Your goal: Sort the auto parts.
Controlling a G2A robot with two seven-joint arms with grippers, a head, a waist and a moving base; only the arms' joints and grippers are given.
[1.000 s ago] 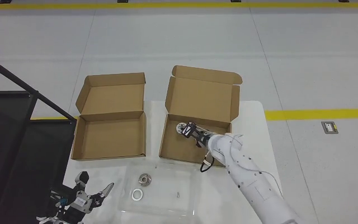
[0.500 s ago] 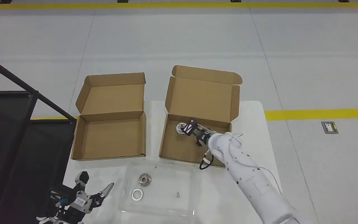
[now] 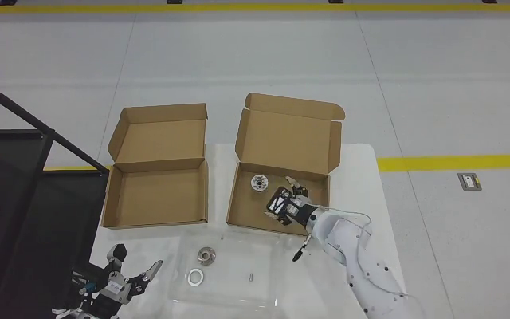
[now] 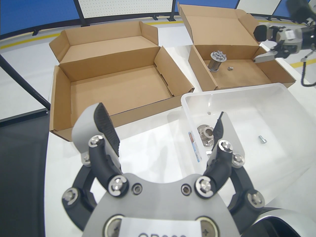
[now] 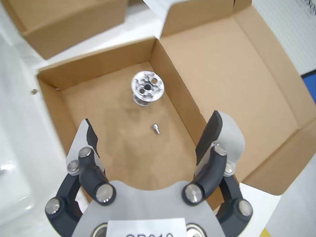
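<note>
The white surface (image 3: 351, 199) carried a cardboard box (image 5: 118, 114). Inside, beyond the parted right fingers (image 5: 212, 134), lay a hub (image 5: 147, 88) and bolt (image 5: 155, 128); left fingers (image 4: 106, 124) gaped.

Right box (image 3: 251, 214): an upright flanged hub (image 3: 258, 183) stands in the far left part of the floor, with a small bolt (image 5: 155, 128) near it. The right gripper (image 5: 151, 120), jaws apart, hangs over the middle. The raised lid bars approach from the far side (the side walls are low). Left box (image 3: 155, 198): floor open from above. Clear bin (image 3: 231, 263): flange (image 3: 207, 255) and ring (image 3: 195, 277) lie close together, with the screw (image 3: 253, 277) well apart from them.
</note>
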